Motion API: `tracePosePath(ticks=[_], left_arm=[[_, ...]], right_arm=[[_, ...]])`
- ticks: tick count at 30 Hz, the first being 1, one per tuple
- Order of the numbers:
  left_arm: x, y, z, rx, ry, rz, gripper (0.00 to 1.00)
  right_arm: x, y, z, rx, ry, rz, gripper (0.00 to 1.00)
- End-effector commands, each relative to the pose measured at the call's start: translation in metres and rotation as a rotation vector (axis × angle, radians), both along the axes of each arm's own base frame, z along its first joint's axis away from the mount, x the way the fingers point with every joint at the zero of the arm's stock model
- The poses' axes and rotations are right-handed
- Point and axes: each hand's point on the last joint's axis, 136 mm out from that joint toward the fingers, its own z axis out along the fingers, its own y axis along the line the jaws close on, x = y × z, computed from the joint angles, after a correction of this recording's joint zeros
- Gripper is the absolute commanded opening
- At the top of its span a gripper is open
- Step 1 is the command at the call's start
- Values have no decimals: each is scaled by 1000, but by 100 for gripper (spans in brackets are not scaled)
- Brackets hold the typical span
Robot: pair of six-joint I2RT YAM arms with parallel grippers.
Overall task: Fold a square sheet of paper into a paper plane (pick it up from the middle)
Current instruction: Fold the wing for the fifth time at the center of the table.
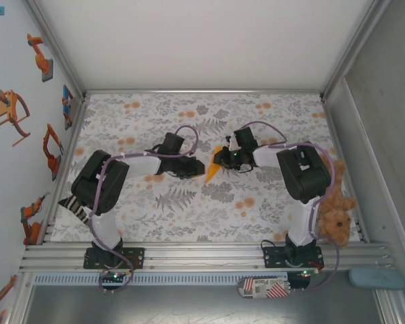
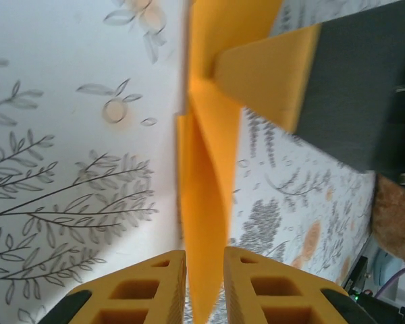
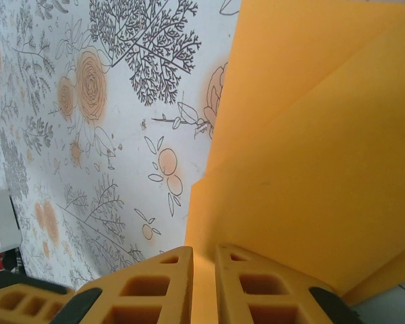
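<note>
The orange-yellow paper plane [image 1: 213,170] is a narrow folded dart held up between both arms over the middle of the flowered cloth. My right gripper [image 1: 221,160] is shut on it; in the right wrist view the folded paper [image 3: 310,148] runs into the narrow gap at my right gripper [image 3: 203,248]. My left gripper [image 1: 201,167] is at the dart's other side. In the left wrist view the folded paper [image 2: 206,182] is still ahead of the fingers of my left gripper [image 2: 204,251], whose jaws stand a little apart, not yet round it. The right gripper's finger [image 2: 270,74] clamps the paper further up.
The flowered cloth [image 1: 189,108] covers the table between white side walls. A brown plush teddy [image 1: 334,209] lies by the right arm at the cloth's right edge. A metal rail [image 1: 202,253] runs along the near edge. A blue-grey pad [image 1: 376,277] sits outside at bottom right.
</note>
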Motion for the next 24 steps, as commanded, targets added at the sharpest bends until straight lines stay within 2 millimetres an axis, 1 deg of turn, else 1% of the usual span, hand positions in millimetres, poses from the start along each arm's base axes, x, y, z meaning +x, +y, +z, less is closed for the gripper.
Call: tracePosePath(ticks=[1,4,8,12,14,19,24], left_arm=[[4,-10,26,-7,-77,6,20],[3,-21,30,-5,-99,-9,15],[0,-34,20,40,-82,-37,10],[1,-36,4,83,-48,-29,8],[2,-38,-1,85,-36,-31,7],[7,-41,-6,97,-27,-40,6],[3,-43,-12,99,-6,-55,6]], right_arm=[[1,-3,-2,-17,10,2,16],[2,-3,-1,-16,10,3,16],[1,-2,-3,-18,15,4,15],[0,-2,-3,-16,20,7,14],[1,-2,-3,-15,18,6,14],[0,-2,-3,-16,20,7,13],[0,-3,-5,-23,24,5,13]])
